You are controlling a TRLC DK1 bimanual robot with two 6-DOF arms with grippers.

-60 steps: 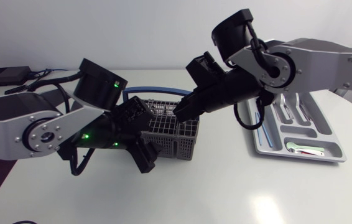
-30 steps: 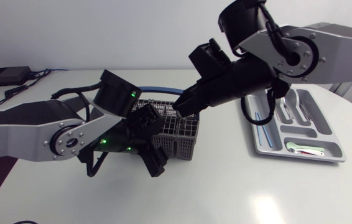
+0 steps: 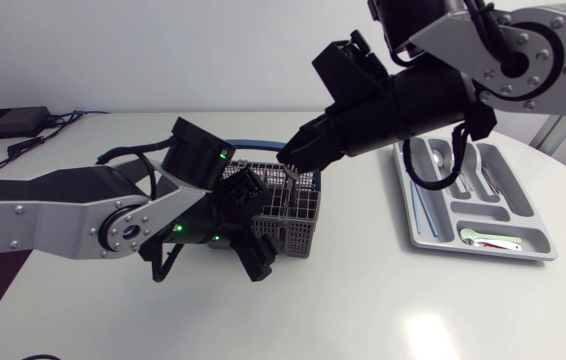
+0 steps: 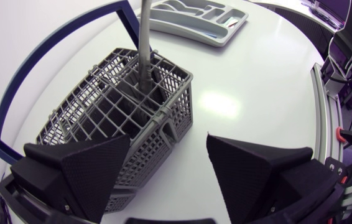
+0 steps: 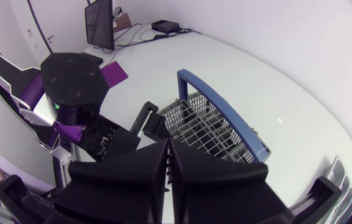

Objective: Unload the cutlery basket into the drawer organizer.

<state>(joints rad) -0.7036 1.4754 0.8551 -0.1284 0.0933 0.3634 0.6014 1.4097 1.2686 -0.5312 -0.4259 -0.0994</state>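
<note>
The grey wire cutlery basket (image 3: 288,210) with a blue handle (image 3: 248,143) stands mid-table. A grey utensil (image 4: 145,56) rises upright out of one of its compartments. My right gripper (image 3: 289,157) hangs just above the basket, shut on the top of that utensil (image 3: 294,174); its fingers (image 5: 157,165) are pressed together and hide the grip. My left gripper (image 3: 253,245) is open, low at the basket's front corner. One finger (image 4: 83,168) overlaps the basket (image 4: 120,106) and the other (image 4: 257,168) is over bare table. The grey drawer organizer (image 3: 425,240) lies at the right.
The organizer holds several pieces of cutlery, among them one with a red handle (image 3: 498,243) in the front slot. A black box (image 3: 3,122) with cables sits at the far left corner. The organizer (image 4: 222,34) lies beyond the basket in the left wrist view.
My left arm has slid to the right along the basket's front. My right arm has risen a little above the basket, its gripper still shut.
</note>
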